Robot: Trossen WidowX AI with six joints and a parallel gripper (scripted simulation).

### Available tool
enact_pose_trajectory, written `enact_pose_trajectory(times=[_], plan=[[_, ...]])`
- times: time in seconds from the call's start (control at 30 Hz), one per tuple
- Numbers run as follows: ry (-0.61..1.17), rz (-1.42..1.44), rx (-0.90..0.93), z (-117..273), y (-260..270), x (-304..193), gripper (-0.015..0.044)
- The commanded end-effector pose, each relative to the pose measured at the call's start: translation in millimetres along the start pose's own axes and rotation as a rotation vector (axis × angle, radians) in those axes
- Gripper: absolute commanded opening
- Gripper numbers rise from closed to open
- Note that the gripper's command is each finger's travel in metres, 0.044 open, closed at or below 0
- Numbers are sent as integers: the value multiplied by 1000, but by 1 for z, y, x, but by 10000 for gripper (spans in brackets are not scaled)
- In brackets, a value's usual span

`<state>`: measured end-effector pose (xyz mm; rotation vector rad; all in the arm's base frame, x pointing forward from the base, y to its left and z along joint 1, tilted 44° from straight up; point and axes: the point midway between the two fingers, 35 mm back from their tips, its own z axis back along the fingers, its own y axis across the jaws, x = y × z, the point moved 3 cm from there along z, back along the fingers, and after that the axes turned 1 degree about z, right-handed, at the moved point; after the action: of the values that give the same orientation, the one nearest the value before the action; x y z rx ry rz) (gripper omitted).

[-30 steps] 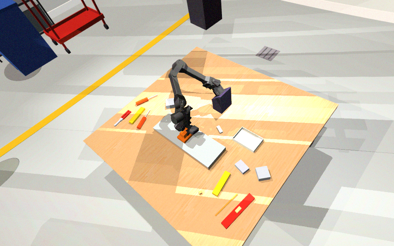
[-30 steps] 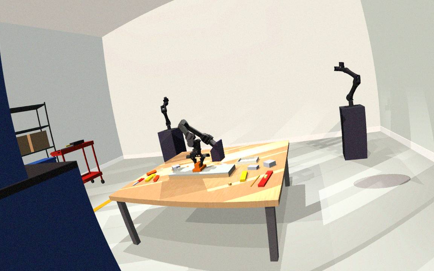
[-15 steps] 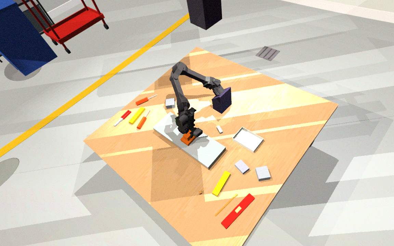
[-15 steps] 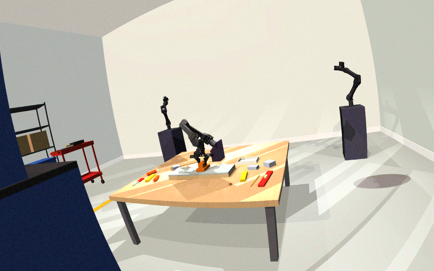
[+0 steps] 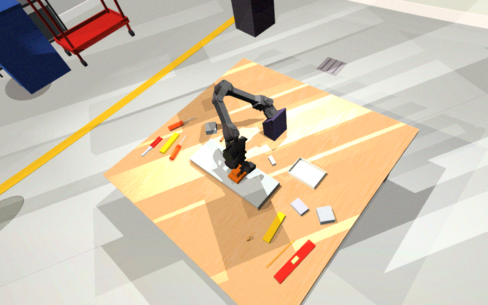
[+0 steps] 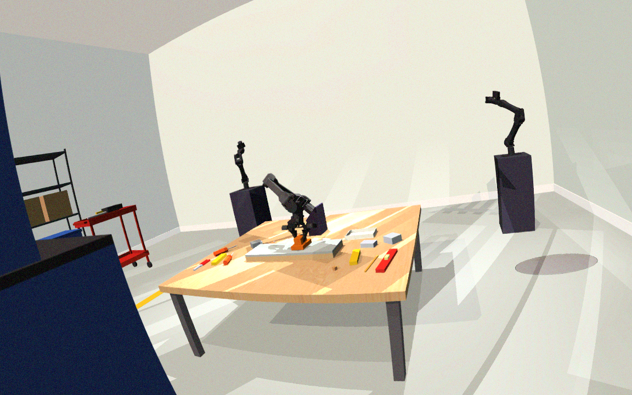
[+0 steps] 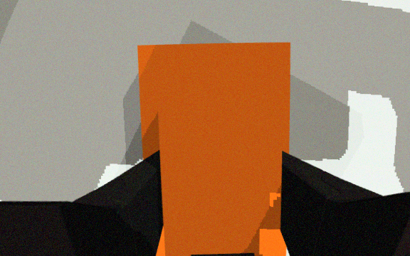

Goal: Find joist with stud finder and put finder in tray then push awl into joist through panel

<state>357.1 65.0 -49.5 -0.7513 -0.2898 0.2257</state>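
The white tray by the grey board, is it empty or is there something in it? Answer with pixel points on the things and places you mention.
Empty: in the top view, the tray [image 5: 301,182] [image 6: 360,237] shows only its bare white bottom inside the low walls.

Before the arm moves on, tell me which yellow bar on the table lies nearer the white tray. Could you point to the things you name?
The yellow bar [image 5: 274,227] [image 6: 354,257] beside the thin orange stick; the other lies among the orange-handled tools.

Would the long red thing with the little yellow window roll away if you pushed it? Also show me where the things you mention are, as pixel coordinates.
Probably not: the red bar [image 5: 301,253] [image 6: 390,255] lies flat and has straight edges, so it would likely slide. It seems stiff, since it looks straight all along.
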Motion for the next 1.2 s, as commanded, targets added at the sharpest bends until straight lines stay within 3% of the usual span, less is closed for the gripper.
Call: enact_pose_trajectory(times=[0.0,1.17], plan=[[1,-1,0,0,9,0,0],[0,-3,4,1,86,1,0]])
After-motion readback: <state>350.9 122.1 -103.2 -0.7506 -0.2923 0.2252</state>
